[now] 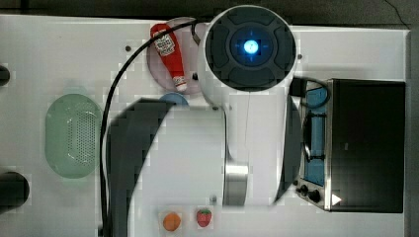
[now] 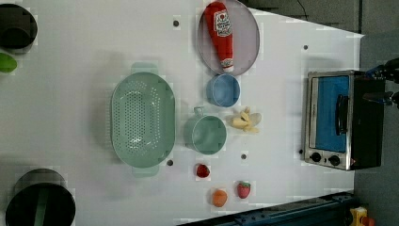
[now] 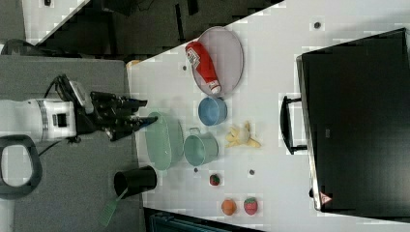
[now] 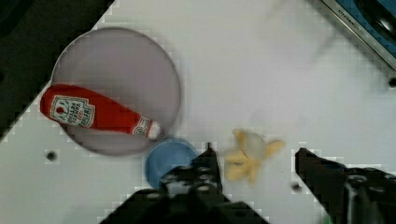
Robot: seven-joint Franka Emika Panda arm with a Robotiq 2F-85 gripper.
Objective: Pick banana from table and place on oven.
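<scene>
High above the table [image 2: 84, 42], gripper [image 4: 254, 161] jaws wide, empty, banana [image 4: 250, 156] untouched below.

Table [image 2: 94, 47] white with a few dark dots. Banana [image 2: 246, 120] pale yellow, whitish middle. Oven [image 2: 342, 120]: black top, silver frame, blue glass door, black knobs. Ketchup bottle [image 2: 221, 33] red with white label and cap, on a grey-lilac plate [image 2: 249, 42]. Colander [image 2: 142, 119] and mug [image 2: 205, 134] mint green, colander dotted with holes. Bowl [image 2: 223, 90] blue. Strawberries [image 2: 243, 189] red; round fruit [image 2: 219, 197] orange. Gripper [image 4: 254, 161] black.
</scene>
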